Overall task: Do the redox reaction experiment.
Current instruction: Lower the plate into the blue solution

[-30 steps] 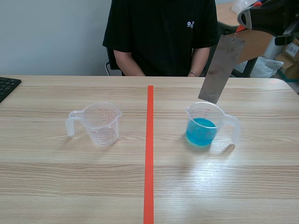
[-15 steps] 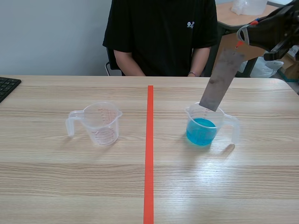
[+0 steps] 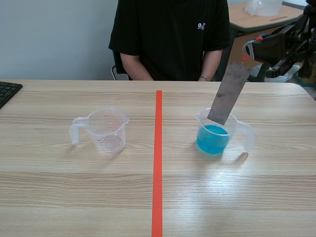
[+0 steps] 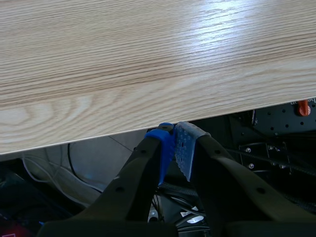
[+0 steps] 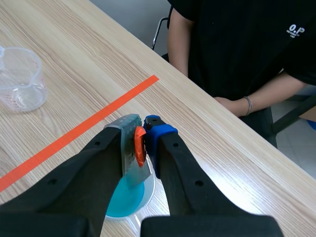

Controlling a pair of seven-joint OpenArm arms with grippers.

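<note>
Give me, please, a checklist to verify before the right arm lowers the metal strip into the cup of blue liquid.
1. Grip: the right end effector is shut on the red-orange tie at the upper end of the metal strip: ok.
2. Aim: the strip's lower end is at the mouth of the cup: ok.
3. Strip touching the blue liquid: cannot tell.
4. Cup upright on the table: ok.
5. Left end effector shut, at the table's edge, away from the cup: ok.
6. Person has no hand near the cup: ok.
</note>
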